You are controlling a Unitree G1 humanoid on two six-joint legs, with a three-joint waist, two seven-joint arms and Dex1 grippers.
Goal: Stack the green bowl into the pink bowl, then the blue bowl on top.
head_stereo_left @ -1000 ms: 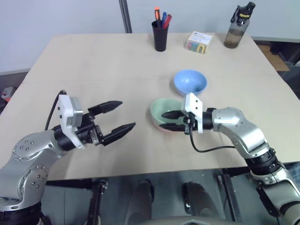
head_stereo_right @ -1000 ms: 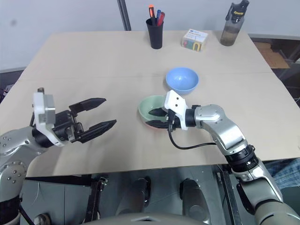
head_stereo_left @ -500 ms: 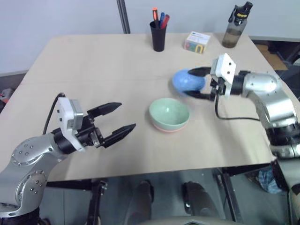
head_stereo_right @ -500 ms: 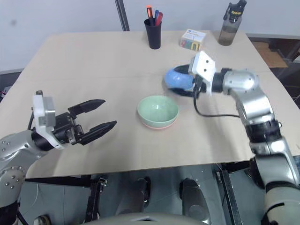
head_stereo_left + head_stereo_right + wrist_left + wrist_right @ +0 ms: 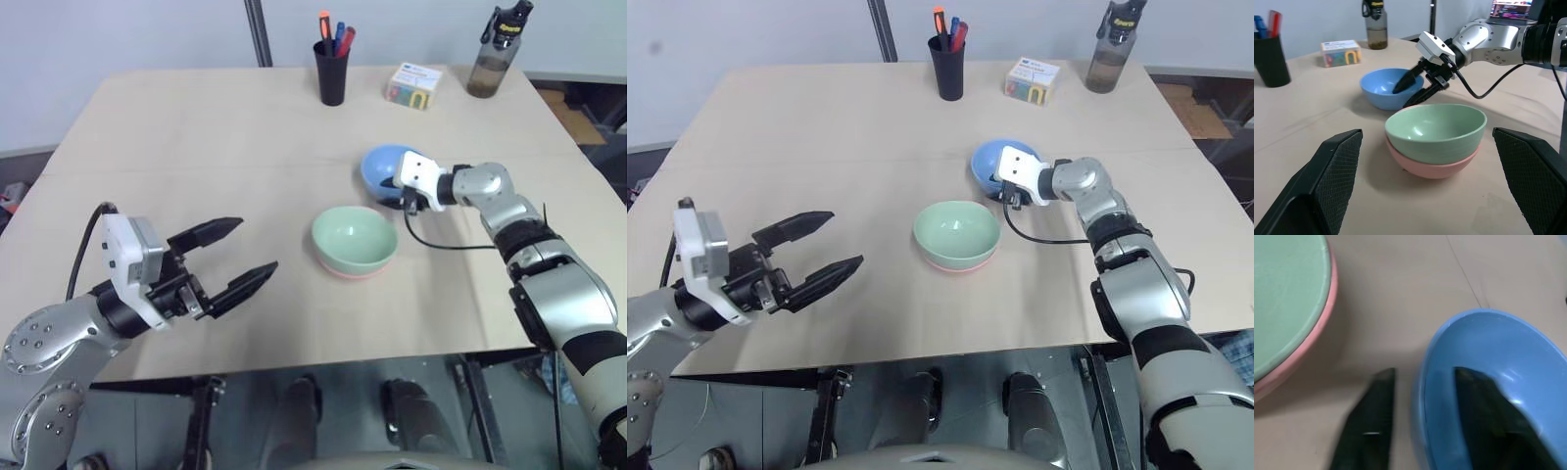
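The green bowl [image 5: 353,235] sits nested in the pink bowl [image 5: 1430,164] at mid-table; only a pink band shows under its rim. Just behind it to the right stands the blue bowl [image 5: 377,166], upright on the table. My right gripper [image 5: 1400,97] straddles the blue bowl's near rim [image 5: 1420,382], one finger inside and one outside. Its jaws are apart, with a strip of table showing beside the outer finger [image 5: 1374,416]. My left gripper [image 5: 257,245] hovers open and empty over the table's near left, well clear of the bowls.
A black pen cup [image 5: 333,73], a small colourful box [image 5: 416,86] and a dark drink bottle [image 5: 495,59] stand along the far edge. A metal pole [image 5: 260,29] rises behind the table. Bare tabletop [image 5: 196,147] spreads to the left of the bowls.
My right gripper left the green bowl's rim, swung back and right to the blue bowl, and its jaws narrowed from a wide spread to straddling the rim. The left arm held still.
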